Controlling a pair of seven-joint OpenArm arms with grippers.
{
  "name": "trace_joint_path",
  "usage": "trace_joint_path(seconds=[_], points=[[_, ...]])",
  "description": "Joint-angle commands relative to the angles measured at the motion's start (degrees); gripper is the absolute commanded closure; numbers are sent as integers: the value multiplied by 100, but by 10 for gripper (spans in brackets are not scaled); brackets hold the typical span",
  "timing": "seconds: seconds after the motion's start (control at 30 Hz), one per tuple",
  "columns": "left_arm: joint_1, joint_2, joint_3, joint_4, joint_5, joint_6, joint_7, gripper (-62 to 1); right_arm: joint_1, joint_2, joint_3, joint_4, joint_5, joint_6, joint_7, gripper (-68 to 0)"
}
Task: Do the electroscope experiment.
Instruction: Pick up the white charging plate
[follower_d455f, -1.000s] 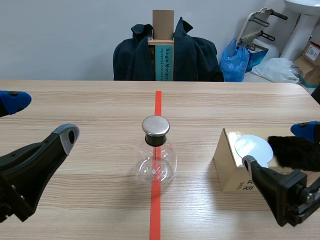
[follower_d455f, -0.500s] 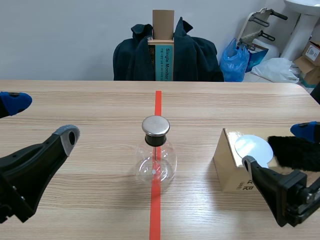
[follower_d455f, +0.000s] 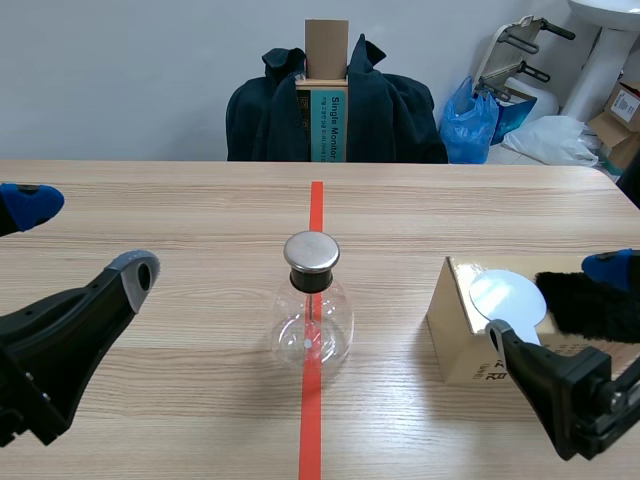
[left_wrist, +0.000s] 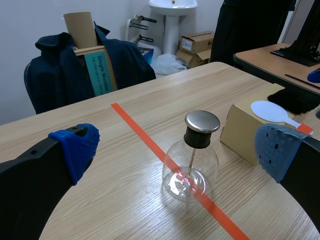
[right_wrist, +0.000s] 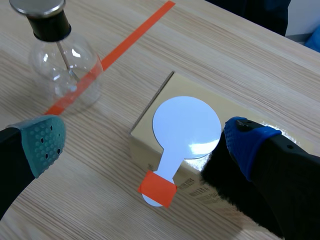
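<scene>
**Nothing grasped, flask untouched**

Scene view. Upright at mid-worktop, the flask, square on the tape line: clear glass, steel cap, thin rod hanging inside. Low at its own side, the left gripper, released, fingers wide, nothing between them, well apart from the flask. On the opposite side, a box with a white paddle flat on top and black fur against the disc's outer edge. There too, the right gripper, likewise released, one finger in front of the box, the other beyond the fur, closed on neither. Past the worktop, a chair draped in a dark jacket.

Left wrist view. Wide apart, the blue pads of the left gripper. Ahead and in line with the gap, the flask, touched by neither finger. Beyond it, the box, with the paddle lying on it and the fur behind.

Right wrist view. Spread as well, the right gripper, with the paddle under the gap: disc on the box top, handle end wrapped in orange tape and overhanging the edge. Under the blue-padded finger, the fur; contact there impossible to tell. Ahead, off toward the grey-green pad, the flask, apart from the box.
</scene>
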Motion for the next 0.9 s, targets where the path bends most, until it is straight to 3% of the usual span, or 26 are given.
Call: trace_joint_path(seconds=[0.0, 0.2, 0.4, 0.47, 0.57, 0.7, 0.8, 0.87], points=[[-4, -15, 4, 111, -35, -11, -74, -623, 68, 2, 59, 90, -142, -20, 42, -679], [-7, -15, 4, 111, -35, -11, -76, -623, 66, 48, 212, 256, -1403, -11, 153, -679], [-33, -15, 4, 111, -35, -13, -39, -623, -39, 48, 243, 658, -3521, -96, 946, -679], [-33, -15, 4, 111, -33, -13, -28, -623, -173, 48, 254, 704, -4330, -468, 1298, -679], [-33, -15, 4, 111, -33, -13, -28, -623, -437, 33, 254, 675, -5447, -1392, 1707, -679], [-33, -13, 4, 111, -33, -13, -33, -623, -662, -72, 251, 542, -6465, -2662, 1998, -679], [-33, -13, 4, 111, 20, -13, -31, -623, -868, -144, 243, 328, -7285, -3303, 1976, -679], [-33, -13, 4, 111, 155, -13, -33, -623, -960, -160, 240, 101, -7528, -3692, 1976, -679]])
